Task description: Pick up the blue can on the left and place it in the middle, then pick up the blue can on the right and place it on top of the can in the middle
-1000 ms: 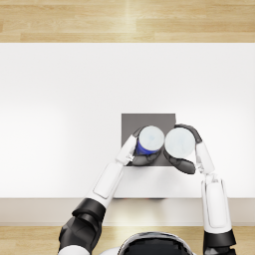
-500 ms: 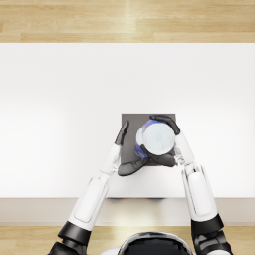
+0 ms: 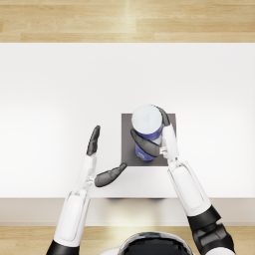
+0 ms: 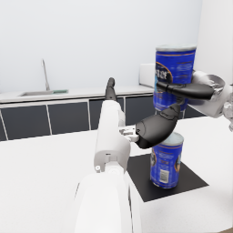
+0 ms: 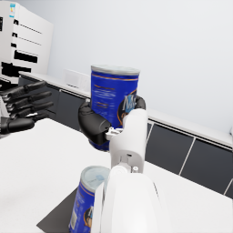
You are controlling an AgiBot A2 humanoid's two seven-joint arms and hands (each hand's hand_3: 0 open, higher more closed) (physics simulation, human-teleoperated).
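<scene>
Cans: I see my left hand (image 3: 99, 160) empty, fingers spread, left of the dark mat (image 3: 128, 154). One can (image 4: 166, 159) stands upright on the mat. My right hand (image 3: 152, 140) grips the second can (image 3: 147, 122), held above the first, not touching it.

Left hand (image 3: 102, 159) spread, empty; right hand (image 3: 154, 139) fingers (image 3: 142, 144) clasped.
</scene>
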